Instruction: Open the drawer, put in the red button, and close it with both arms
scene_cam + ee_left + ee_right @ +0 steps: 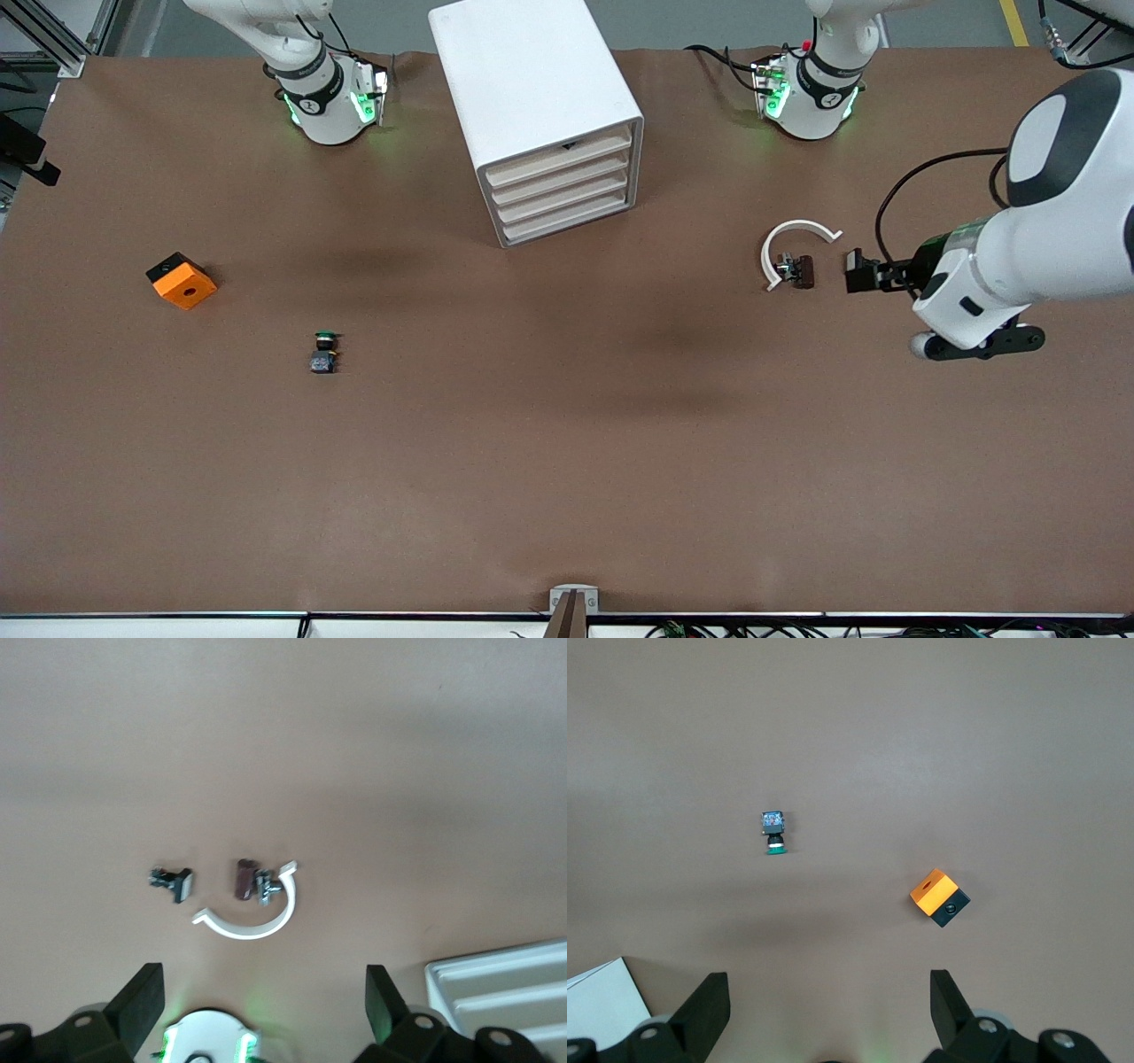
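The white cabinet [532,89] stands between the arm bases. Its four cream drawer fronts [563,190] are all shut. A small switch with a dark red cap, the red button [797,270], lies on its side in the mouth of a white C-shaped ring [797,232]. It also shows in the left wrist view [248,880]. My left gripper [264,985] is open and empty, high over the table near the ring. My right gripper [828,985] is open and empty, high over the right arm's end, out of the front view.
A green-capped switch [324,351] and an orange-and-black block [181,280] lie toward the right arm's end, both in the right wrist view, switch [775,831] and block [939,897]. A small dark part [854,264] lies beside the ring.
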### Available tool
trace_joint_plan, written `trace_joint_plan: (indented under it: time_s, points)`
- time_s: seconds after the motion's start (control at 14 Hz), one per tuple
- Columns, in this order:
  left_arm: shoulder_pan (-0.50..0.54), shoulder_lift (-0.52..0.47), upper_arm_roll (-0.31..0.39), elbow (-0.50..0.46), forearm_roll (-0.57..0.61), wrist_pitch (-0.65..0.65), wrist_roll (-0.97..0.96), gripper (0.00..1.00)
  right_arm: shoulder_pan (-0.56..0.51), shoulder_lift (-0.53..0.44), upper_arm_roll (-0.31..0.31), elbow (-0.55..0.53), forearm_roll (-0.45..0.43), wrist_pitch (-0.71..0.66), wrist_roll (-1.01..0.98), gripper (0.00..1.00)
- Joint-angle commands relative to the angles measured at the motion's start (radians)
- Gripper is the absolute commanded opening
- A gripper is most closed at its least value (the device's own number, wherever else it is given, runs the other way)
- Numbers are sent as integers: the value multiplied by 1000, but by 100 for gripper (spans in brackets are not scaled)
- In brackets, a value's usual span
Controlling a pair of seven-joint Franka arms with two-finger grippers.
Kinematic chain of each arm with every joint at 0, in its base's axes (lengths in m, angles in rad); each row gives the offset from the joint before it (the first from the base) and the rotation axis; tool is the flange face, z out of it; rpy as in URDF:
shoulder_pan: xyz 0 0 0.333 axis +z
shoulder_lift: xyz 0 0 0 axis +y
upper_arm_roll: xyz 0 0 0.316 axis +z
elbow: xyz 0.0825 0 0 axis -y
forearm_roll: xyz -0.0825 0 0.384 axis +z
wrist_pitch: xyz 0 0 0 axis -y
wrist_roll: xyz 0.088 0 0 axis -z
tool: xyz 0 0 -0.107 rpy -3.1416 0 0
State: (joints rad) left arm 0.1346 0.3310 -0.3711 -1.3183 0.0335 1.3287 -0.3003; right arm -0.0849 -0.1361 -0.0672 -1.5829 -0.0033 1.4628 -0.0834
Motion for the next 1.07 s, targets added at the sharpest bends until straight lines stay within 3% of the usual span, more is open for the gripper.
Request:
trace_joint_plan:
  time_s: [0.0, 0.07, 0.21, 0.57, 1.0]
  points:
    - [-114, -124, 209, -91, -52, -20, 157, 100, -7, -30, 7, -31, 2, 16, -16, 100]
    - [-150, -169, 280, -142, -56, -16, 212, 100, -7, -31, 7, -31, 2, 16, -18, 100]
    - [-168, -239, 354, -223, -78, 9, 295, 100, -7, -31, 7, -31, 0, 16, -16, 100]
    - [-167, -461, 376, -521, -79, 236, 320, 100, 2, -31, 13, -31, -38, 19, -6, 100]
    - [-158, -457, 367, -403, -64, 247, 316, 100, 2, -31, 12, -32, -40, 16, -4, 100]
